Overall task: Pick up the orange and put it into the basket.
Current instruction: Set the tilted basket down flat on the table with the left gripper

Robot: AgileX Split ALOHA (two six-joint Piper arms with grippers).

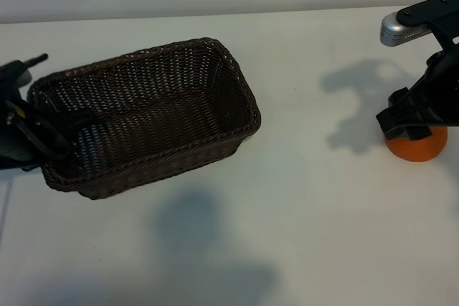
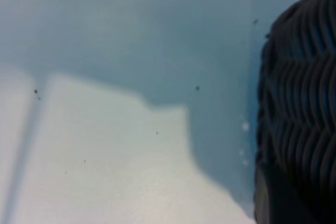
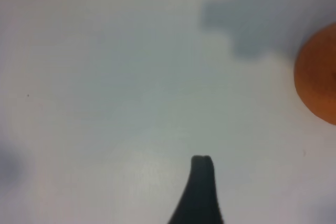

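Exterior view shows a white table point(image 1: 308, 220) with the brown wicker basket point(image 1: 150, 116) sitting toward the left side, upright and with nothing visible inside it. The left gripper point(image 1: 43, 130) is at the basket's left end, reaching over the short rim; dark parts of it lie against the weave, but whether its fingers are pinching the rim or just resting beside it I cannot tell. From the left wrist view only a strip of the woven wall point(image 2: 302, 108) shows along one edge, close up, with bare table beside it.

Over at the far right the orange point(image 1: 417, 147) rests on the table, well apart from the basket. The right gripper point(image 1: 412, 123) hangs higher up and off to one side of it, covering its top half in the exterior view, with its fingers spread apart and not clamped on the fruit. In the right wrist view one dark fingertip point(image 3: 202, 182) pokes into sight, and the orange point(image 3: 317, 80) sits off at the picture's edge, clear of that fingertip.
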